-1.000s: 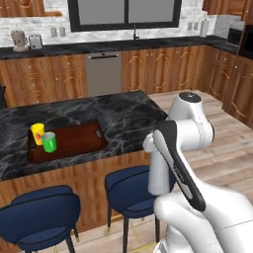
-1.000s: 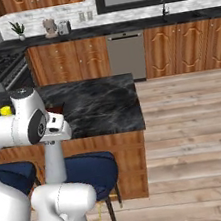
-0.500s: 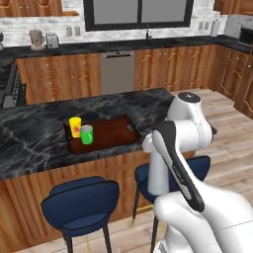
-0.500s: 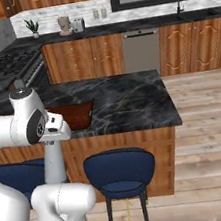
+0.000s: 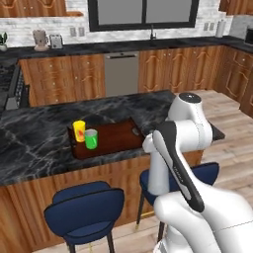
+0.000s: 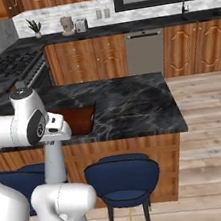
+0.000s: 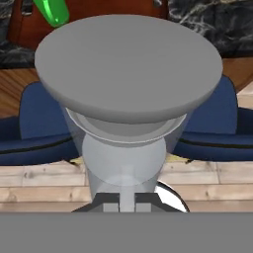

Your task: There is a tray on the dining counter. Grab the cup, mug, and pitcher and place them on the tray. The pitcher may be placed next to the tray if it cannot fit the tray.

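In the left base view the tray (image 5: pixel 111 140) lies on the black marble tabletop (image 5: pixel 39 148) of the dining counter, near its front edge. A yellow cup (image 5: pixel 79 131) and a green mug (image 5: pixel 91 139) already stand on the tray's left end, side by side and nearly touching; the right part of the tray is bare.

In the right base view the arm is folded up in front of the counter, and part of the tray (image 6: pixel 78 120) shows behind it.

In the hand view a pale grey pitcher (image 7: pixel 128 99) sits right against the camera, its wide end toward the counter. It appears gripped in the claw, though the fingertips are hidden, so I cannot tell for sure.

The pitcher looks like the last item, being carried in. Next, the claw should reach over the tabletop and set the pitcher upright on the tray's bare right part, clear of the cups.
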Robot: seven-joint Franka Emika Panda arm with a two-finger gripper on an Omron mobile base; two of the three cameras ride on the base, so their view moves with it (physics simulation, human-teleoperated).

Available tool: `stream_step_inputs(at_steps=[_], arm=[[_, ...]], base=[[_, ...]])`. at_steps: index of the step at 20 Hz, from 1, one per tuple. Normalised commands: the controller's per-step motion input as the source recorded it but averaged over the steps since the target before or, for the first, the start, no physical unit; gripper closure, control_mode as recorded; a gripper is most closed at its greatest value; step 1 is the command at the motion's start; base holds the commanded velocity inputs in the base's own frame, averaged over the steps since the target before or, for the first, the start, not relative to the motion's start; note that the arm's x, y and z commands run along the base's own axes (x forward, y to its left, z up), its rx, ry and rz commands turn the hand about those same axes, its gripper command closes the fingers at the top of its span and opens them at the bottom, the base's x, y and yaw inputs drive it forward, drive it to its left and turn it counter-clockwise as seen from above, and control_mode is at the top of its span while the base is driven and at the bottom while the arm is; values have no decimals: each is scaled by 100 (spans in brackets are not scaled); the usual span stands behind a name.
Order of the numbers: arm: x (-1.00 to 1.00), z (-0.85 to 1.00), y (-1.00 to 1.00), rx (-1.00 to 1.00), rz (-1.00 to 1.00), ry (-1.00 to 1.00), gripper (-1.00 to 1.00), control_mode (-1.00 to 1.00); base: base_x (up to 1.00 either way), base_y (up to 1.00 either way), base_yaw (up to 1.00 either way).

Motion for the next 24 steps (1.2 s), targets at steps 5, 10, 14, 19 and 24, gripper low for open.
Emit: stream_step_inputs(at_steps=[5,10,14,19,24], arm=[[0,0,0,0,0,0,100,100],[0,0,0,0,0,0,100,100],[0,0,0,0,0,0,100,100],[0,0,0,0,0,0,100,100],[15,3,0,0,0,0,100,-100]], base=[[44,0,6],[46,0,7],[48,0,9],[36,0,6],[17,0,0]])
